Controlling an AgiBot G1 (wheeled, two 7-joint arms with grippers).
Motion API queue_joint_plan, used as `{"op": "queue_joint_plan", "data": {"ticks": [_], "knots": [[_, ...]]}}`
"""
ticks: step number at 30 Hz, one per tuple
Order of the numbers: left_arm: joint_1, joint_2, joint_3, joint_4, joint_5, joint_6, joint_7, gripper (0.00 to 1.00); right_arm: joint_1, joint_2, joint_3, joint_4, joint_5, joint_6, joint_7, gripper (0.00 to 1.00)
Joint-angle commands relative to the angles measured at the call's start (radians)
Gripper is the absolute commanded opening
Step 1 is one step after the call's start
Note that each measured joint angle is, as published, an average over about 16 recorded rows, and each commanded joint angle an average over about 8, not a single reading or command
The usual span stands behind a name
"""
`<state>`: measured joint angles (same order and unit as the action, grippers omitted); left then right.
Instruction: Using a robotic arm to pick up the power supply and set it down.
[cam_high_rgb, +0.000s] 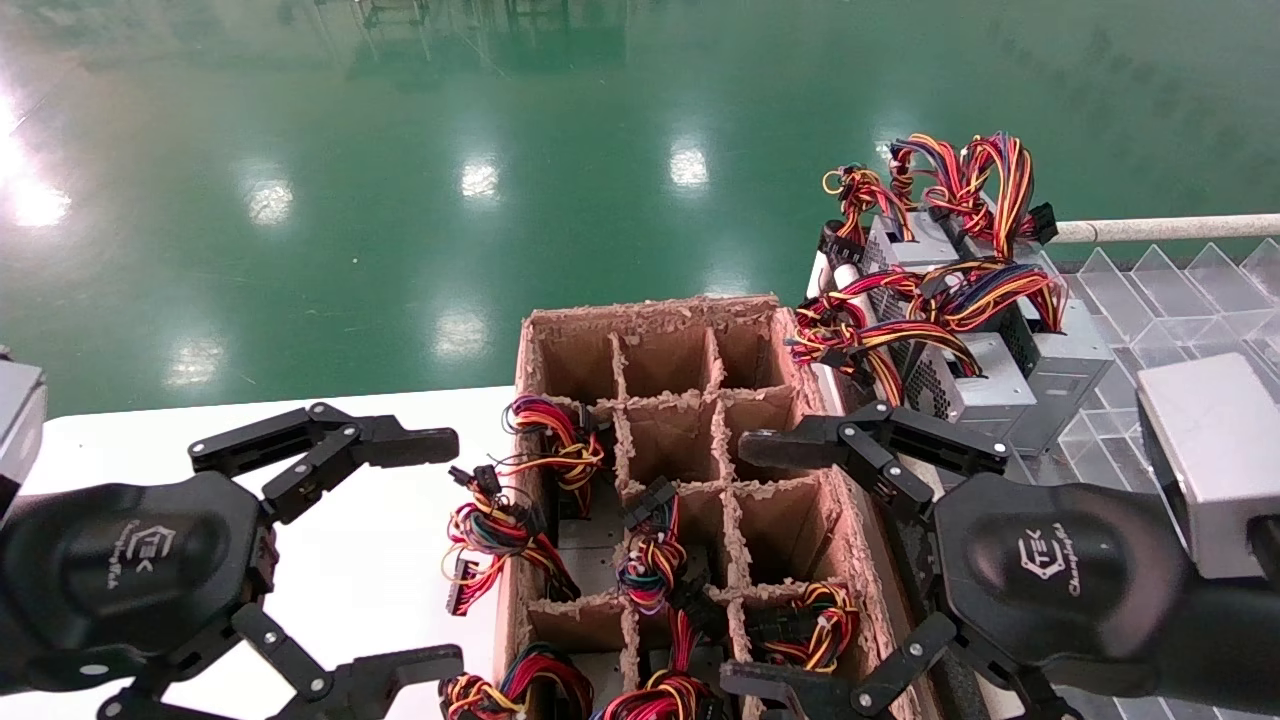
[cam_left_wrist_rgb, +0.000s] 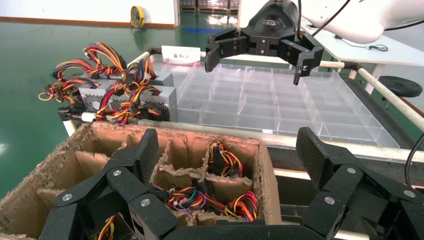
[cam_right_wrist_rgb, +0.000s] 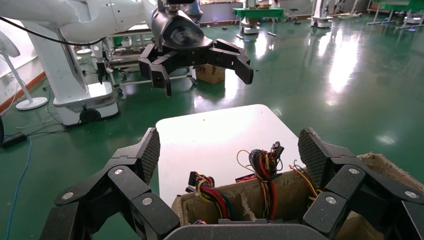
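Right pincer (cam_high_rgb: 775, 560) is hanging open over the right side of the cardboard divider box (cam_high_rgb: 690, 480), and I am seeing its two black fingers spread wide with nothing between them. Left pincer (cam_high_rgb: 440, 545) is also standing open, over the white table (cam_high_rgb: 380, 560) just beside the left wall of the box, and it is holding nothing.

I am looking into the box from the head view: the far compartments are showing only bare cardboard, while the nearer ones are carrying power supplies standing down inside, with their red, yellow, orange and black wire bundles (cam_high_rgb: 650, 570) coming up over the dividers. One bundle (cam_high_rgb: 490, 530) is hanging out over the left wall of the box above the table.

More power supplies (cam_high_rgb: 985, 375) are lying to the right of the box, on the far left corner of the clear plastic divider tray (cam_high_rgb: 1200, 290) (grey metal housings with honeycomb grilles), with their wires piled over them. In the left wrist view I am seeing the same group (cam_left_wrist_rgb: 125, 97) beyond the box, and the right pincer (cam_left_wrist_rgb: 255, 60) above the tray (cam_left_wrist_rgb: 280, 105).
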<state>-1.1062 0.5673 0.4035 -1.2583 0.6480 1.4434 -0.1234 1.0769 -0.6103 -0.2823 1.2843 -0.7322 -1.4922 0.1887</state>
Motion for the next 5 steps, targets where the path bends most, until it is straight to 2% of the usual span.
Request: {"op": "queue_joint_plan", "data": {"ticks": [1, 5], "knots": [[0.000, 0.000, 0.000, 0.000, 0.000, 0.000, 0.000, 1.00, 0.000, 0.000, 0.000, 0.000, 0.000, 0.000, 0.000, 1.00], [0.000, 0.000, 0.000, 0.000, 0.000, 0.000, 0.000, 1.00, 0.000, 0.000, 0.000, 0.000, 0.000, 0.000, 0.000, 1.00]]}}
